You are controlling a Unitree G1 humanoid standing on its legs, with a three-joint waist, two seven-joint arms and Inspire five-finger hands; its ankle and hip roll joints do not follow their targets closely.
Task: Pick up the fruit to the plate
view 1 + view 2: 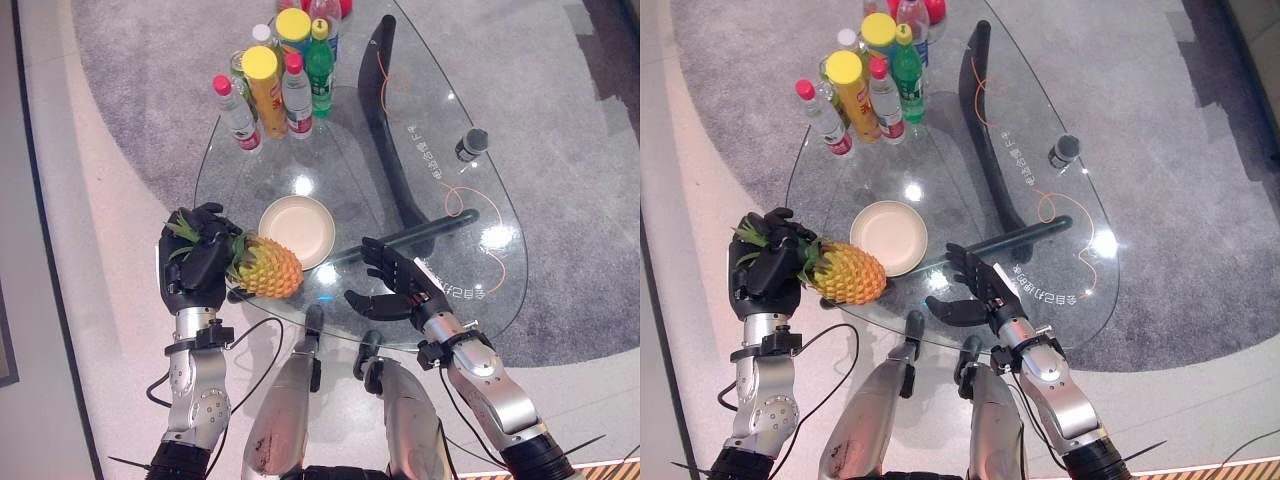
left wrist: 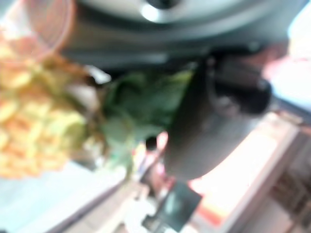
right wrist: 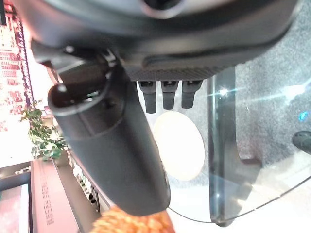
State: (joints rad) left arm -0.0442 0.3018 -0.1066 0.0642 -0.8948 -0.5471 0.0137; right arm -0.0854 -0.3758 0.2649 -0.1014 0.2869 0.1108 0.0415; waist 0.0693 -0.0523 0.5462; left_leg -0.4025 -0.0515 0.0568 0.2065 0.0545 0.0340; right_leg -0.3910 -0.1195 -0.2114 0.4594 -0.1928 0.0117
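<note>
A yellow pineapple [image 1: 268, 266] is held sideways above the near left edge of the glass table [image 1: 480, 190]. My left hand [image 1: 197, 262] is curled round its green leafy crown [image 2: 141, 104]. The fruit's body [image 1: 848, 273] appears just left of a cream plate [image 1: 297, 231], close to its rim. My right hand [image 1: 400, 285] hovers open over the table's near edge, right of the plate, with straight fingers [image 3: 167, 94] and nothing in it. The plate [image 3: 179, 144] has nothing on it.
Several bottles and a yellow-lidded can [image 1: 263, 90] stand in a cluster at the table's far side. A small dark cylinder [image 1: 471, 145] sits at the right. The table's dark curved leg [image 1: 385, 110] shows through the glass. An orange cord [image 1: 470, 200] loops across the right part.
</note>
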